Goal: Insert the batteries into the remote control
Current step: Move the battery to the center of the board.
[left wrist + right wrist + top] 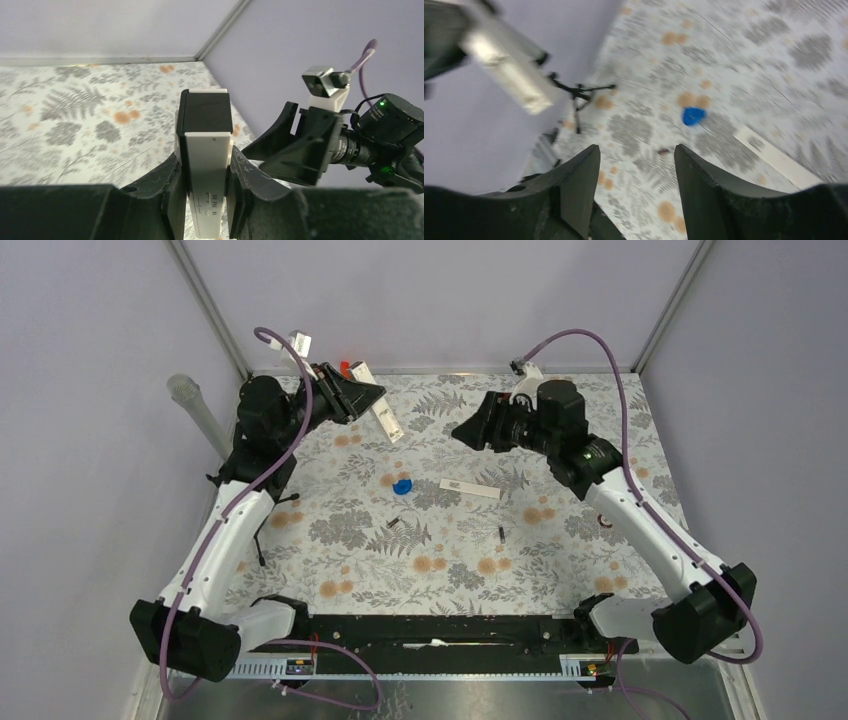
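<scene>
Left end effector (205, 172) clamped on remote (206, 120), raised off tabletop (350, 570). Right end effector (636, 160) apart, empty. Batteries (500, 534) on tabletop, well apart from both.

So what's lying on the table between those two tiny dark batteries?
Nothing. In the top view, the flowery cloth between the left battery and the right battery is bare; the blue blob and white strip lie farther back.

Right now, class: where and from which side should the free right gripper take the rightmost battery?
Mid-length on the battery, from straight above, closing across its slim width: it lies flat, pointing near-to-far, bare mat around it. The right gripper is open.
</scene>
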Robot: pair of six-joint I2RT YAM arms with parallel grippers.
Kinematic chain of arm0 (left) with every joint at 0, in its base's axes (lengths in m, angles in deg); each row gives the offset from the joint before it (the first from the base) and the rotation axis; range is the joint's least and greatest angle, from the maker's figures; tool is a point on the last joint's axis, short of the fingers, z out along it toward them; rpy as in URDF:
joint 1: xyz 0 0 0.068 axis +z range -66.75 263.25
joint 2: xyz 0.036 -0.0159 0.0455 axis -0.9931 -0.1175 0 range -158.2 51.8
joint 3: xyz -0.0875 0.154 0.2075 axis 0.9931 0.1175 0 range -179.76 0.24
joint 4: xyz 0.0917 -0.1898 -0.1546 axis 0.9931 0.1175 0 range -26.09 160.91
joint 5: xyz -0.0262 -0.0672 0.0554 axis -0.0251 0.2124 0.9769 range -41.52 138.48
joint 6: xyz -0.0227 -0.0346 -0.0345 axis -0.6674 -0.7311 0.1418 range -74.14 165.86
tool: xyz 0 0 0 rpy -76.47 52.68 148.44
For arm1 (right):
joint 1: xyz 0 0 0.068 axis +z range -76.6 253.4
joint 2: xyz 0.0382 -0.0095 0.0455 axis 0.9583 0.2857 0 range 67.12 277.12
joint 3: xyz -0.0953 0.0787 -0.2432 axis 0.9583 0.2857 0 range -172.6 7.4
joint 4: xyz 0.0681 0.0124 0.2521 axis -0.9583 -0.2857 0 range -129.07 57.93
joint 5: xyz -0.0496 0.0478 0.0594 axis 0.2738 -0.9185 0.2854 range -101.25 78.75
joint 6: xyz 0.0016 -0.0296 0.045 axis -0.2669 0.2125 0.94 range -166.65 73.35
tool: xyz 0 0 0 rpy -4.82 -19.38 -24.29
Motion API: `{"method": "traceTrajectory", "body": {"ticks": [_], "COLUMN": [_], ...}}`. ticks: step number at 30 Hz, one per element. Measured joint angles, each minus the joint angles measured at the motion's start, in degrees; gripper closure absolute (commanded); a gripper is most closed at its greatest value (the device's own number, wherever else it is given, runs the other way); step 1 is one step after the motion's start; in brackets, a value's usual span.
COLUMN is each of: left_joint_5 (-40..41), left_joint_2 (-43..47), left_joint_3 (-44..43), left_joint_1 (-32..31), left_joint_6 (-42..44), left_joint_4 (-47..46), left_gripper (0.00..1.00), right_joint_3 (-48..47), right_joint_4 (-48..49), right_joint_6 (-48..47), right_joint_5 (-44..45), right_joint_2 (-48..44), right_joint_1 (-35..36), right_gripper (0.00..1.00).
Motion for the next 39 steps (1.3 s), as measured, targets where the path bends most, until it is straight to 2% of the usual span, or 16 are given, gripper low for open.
{"method": "traceTrajectory", "body": {"ticks": [5,11,18,20,22,27,30,35,39], "left_joint_5": [6.5,7.9,6.8,6.3,5.8,5.5,7.5,12.6,15.2], "left_joint_2": [3.1,6.5,6.5,6.1,5.7,4.6,4.6,4.5,4.8], "left_joint_3": [-0.3,1.4,2.2,2.2,2.2,2.2,2.2,1.4,1.3], "left_joint_1": [-0.1,0.0,0.0,0.0,0.0,0.0,0.0,0.0,0.0], "left_joint_6": [4.2,4.9,5.0,5.2,5.4,6.5,7.3,8.9,10.6], "left_joint_4": [9.6,13.7,16.1,16.5,16.8,17.4,18.1,21.9,23.7], "left_gripper": [1.0,1.0,1.0,1.0,1.0,1.0,1.0,1.0,1.0], "right_joint_3": [0.2,8.6,14.0,14.1,14.1,13.9,10.9,-3.1,-8.8], "right_joint_4": [-14.3,-22.7,-25.3,-25.3,-25.2,-23.6,-22.3,-21.6,-19.1], "right_joint_6": [-2.1,-3.0,-3.3,-3.3,-3.3,-3.3,-1.7,4.6,14.2], "right_joint_5": [9.9,20.0,24.1,24.4,24.4,22.5,19.8,17.7,14.5], "right_joint_2": [5.2,9.8,13.8,14.9,16.2,18.6,20.8,32.1,38.7], "right_joint_1": [0.2,1.1,1.1,1.1,1.1,2.4,5.0,9.3,11.2], "right_gripper": [0.35,0.33,0.36,0.44,0.47,0.47,0.48,0.46,0.45]}}
